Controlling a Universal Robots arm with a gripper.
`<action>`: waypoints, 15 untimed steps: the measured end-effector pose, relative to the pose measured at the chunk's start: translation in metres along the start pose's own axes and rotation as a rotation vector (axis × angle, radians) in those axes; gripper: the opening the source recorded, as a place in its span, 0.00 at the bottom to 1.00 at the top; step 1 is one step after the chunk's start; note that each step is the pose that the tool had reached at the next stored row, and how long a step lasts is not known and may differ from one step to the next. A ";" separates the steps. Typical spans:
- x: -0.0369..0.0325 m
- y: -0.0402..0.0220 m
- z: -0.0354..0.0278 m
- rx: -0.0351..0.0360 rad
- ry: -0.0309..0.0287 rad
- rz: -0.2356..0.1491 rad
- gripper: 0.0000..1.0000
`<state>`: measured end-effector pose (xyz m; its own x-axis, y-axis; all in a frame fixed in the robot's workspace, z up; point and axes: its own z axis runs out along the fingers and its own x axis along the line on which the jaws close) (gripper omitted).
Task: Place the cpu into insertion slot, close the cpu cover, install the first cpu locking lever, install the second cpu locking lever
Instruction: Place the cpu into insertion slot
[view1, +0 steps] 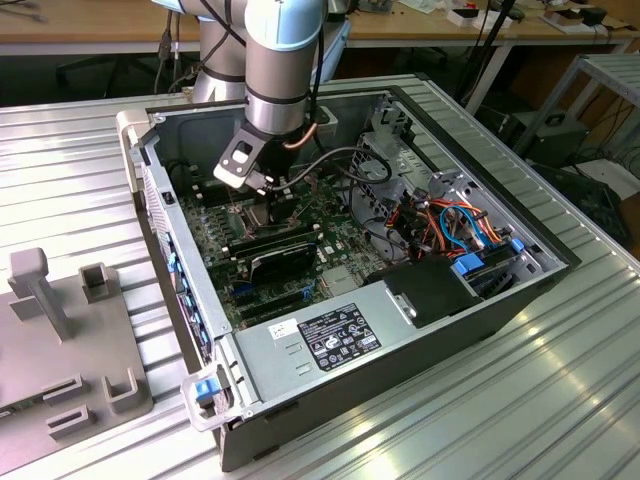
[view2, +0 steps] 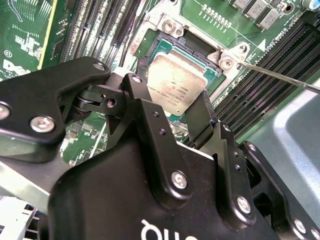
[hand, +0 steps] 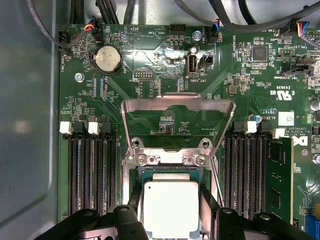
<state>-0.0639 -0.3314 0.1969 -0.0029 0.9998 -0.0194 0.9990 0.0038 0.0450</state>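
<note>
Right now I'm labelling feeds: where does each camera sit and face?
Exterior view: off the arm, looking down into the open case; arm and gripper show.
First wrist view: on the wrist, facing the board, open cover and cpu; gripper shows.
Second wrist view: on the wrist, slanting past the gripper toward the cpu.
Both wrist views share cpu and gripper.

Bright even light, soft shadows, pale glare on the cpu (hand: 170, 207)
</note>
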 end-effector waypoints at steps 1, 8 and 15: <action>0.0000 0.0001 0.0000 0.0000 0.0000 0.000 0.55; 0.0000 0.0004 0.0002 -0.0019 -0.0003 0.000 0.56; -0.0001 0.0003 -0.0028 -0.0007 -0.0008 0.001 0.62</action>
<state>-0.0637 -0.3315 0.1998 -0.0024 0.9998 -0.0202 0.9989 0.0033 0.0457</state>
